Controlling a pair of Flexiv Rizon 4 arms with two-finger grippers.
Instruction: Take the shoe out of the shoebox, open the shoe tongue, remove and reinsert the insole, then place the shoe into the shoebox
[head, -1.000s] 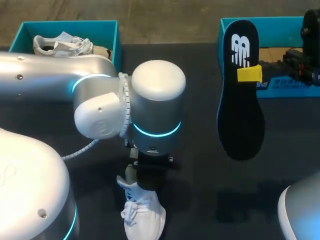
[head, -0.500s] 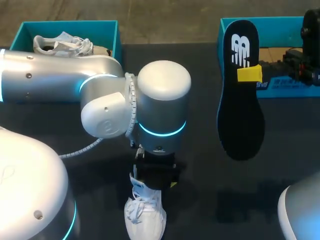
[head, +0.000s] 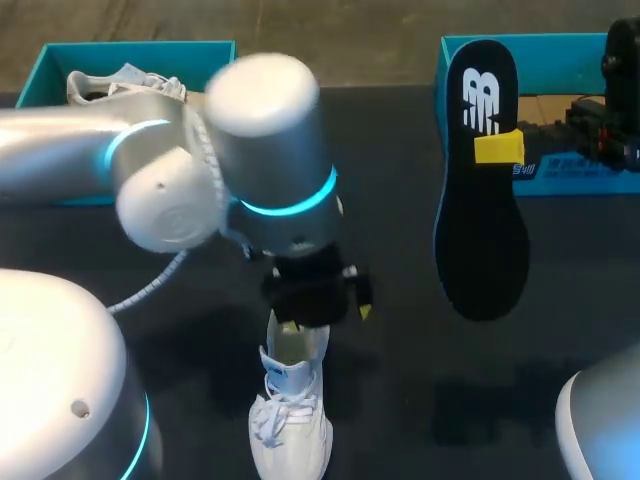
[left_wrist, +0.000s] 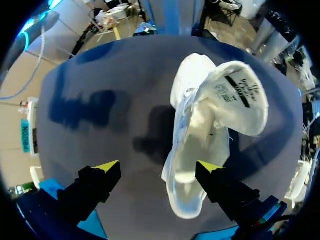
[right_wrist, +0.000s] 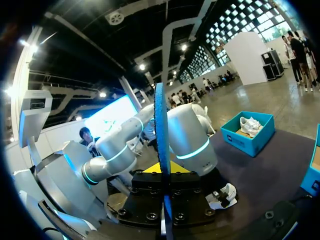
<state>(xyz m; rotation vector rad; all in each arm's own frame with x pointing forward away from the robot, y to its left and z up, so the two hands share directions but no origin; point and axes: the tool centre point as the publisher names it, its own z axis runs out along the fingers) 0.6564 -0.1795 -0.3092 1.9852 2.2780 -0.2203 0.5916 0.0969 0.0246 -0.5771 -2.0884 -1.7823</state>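
1. Found the left claw (head: 315, 300) spread apart and empty, hovering just past the heel of the shoe (head: 290, 425); half a second earlier sat low over that heel, a second earlier lower still.
2. Saw the shoe swung straight since then, toe pointing away from the claw, sole flat on the table (head: 400, 180).
3. Saw, in the left wrist view, the tongue (left_wrist: 240, 100) folded back and the mouth of the shoe gaping, with no insole visible inside.
4. Found the right claw (head: 498, 147) clamped on the insole (head: 480, 230), held up well to the right of the shoe, unmoved across all three head views.
5. Judged the removal step done and the shoe squared up for reinsertion; next, probably, bringing the insole over to the open mouth.
6. Noted a dark, plain surface with bare space on both sides of the shoe.
7. Noted a teal box (head: 235, 70) far beyond the shoe to its left, holding a second shoe (head: 125, 88), and another teal box (head: 570, 60) far beyond to its right, behind the insole.
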